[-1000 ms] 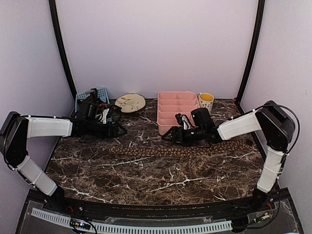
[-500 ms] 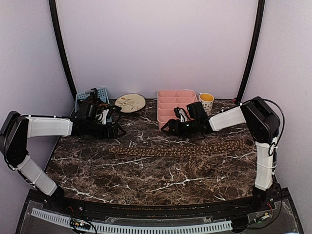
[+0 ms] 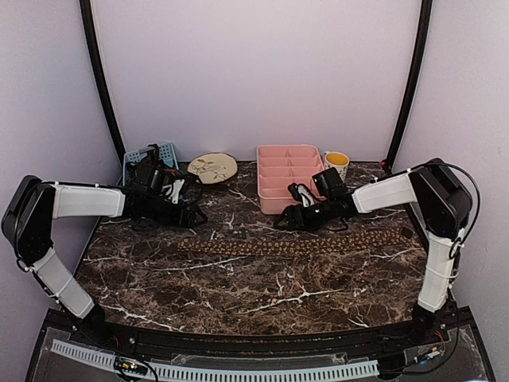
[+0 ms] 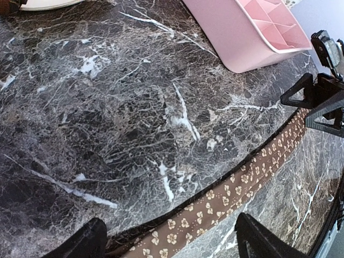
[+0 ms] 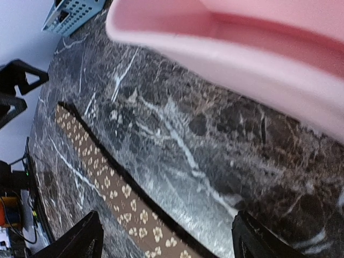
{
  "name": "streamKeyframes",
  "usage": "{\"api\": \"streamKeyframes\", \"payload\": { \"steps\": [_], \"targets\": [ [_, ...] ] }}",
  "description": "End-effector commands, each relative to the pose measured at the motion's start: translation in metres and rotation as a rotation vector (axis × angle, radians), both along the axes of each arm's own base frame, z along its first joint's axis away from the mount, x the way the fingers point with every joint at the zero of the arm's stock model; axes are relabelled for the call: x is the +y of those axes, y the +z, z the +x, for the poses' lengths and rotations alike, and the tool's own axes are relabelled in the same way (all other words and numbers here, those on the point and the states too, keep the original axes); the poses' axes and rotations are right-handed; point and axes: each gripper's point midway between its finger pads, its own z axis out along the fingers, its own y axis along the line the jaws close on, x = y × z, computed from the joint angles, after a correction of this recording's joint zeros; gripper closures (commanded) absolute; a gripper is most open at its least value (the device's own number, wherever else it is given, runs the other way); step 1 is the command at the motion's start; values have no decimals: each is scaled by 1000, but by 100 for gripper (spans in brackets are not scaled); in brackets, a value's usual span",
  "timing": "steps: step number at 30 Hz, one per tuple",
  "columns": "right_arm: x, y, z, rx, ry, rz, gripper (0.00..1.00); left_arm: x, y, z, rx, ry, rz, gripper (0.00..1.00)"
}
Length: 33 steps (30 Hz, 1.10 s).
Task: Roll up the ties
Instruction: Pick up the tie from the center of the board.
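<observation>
One tie (image 3: 294,245), dark brown with tan flowers, lies flat across the table from left of centre to the right edge. It also shows in the left wrist view (image 4: 236,183) and in the right wrist view (image 5: 107,177). My left gripper (image 3: 193,213) is open and empty, hovering just above and behind the tie's narrow left end; the left wrist view shows it (image 4: 169,242) with the tie between its spread fingers. My right gripper (image 3: 284,222) is open and empty near the front of the pink tray, behind the tie's middle; the right wrist view shows it (image 5: 166,239) spread wide.
A pink divided tray (image 3: 290,179) stands at the back centre, with a yellow-filled cup (image 3: 336,164) to its right. A plate (image 3: 212,168) and a blue basket (image 3: 151,159) sit at the back left. The table is dark marble.
My right gripper swung back toward the pink tray, then came slightly right and forward. My left gripper stayed nearly in place. The tie has not moved.
</observation>
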Motion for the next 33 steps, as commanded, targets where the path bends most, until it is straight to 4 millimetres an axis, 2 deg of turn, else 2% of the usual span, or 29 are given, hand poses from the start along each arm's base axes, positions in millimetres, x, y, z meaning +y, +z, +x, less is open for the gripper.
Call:
{"api": "streamKeyframes", "payload": {
  "steps": [1, 4, 7, 11, 16, 20, 27, 33],
  "targets": [
    [-10, 4, -26, -45, 96, -79, 18, -13, 2, -8, -14, -75, 3, 15],
    [-14, -10, -33, -20, 137, -138, 19, -11, -3, -10, 0, -66, 14, 15],
    [-17, -28, -48, 22, 184, -191, 23, 0, -7, -10, 14, 0, 42, 14],
    [-18, -31, -61, 40, 215, -199, 30, 17, -14, -19, 58, 115, 29, 14],
    [-13, -7, -52, -13, 191, -192, 33, 43, -29, -31, 120, 254, -5, 15],
    [5, 23, -40, -84, 171, -147, 31, 59, -34, -34, 145, 329, 1, 20],
    [40, 55, -39, -130, 158, -24, 32, 56, -41, -30, 178, 336, -41, 49],
    [59, 62, -40, -104, 149, 64, 37, 56, -50, -33, 199, 333, -37, 61]
  ]
}}
